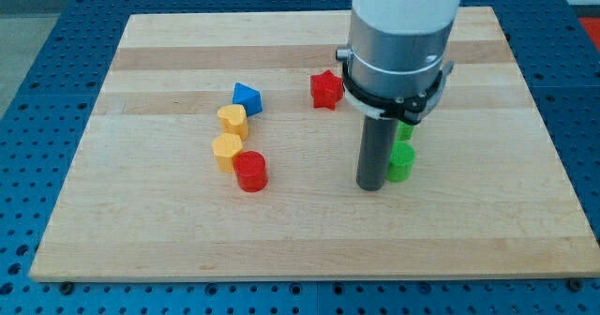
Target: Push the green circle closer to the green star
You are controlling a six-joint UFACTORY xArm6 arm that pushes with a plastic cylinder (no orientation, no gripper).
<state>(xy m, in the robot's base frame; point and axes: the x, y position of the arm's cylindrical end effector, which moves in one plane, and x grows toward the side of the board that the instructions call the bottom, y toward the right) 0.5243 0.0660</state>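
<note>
My tip (371, 186) rests on the wooden board (150, 249), right of centre, touching the left side of the green circle (401, 163). Just beyond that circle, on its far side, a green star (404, 130) shows only partly (the arm's grey housing covers most of it). There are no jaws here, only a plain rod. A red star (325, 89) lies farther off to the left. Well to the left sit a blue block (247, 97), a yellow heart (232, 119), a second yellow block (226, 150) and a red cylinder (250, 172).
</note>
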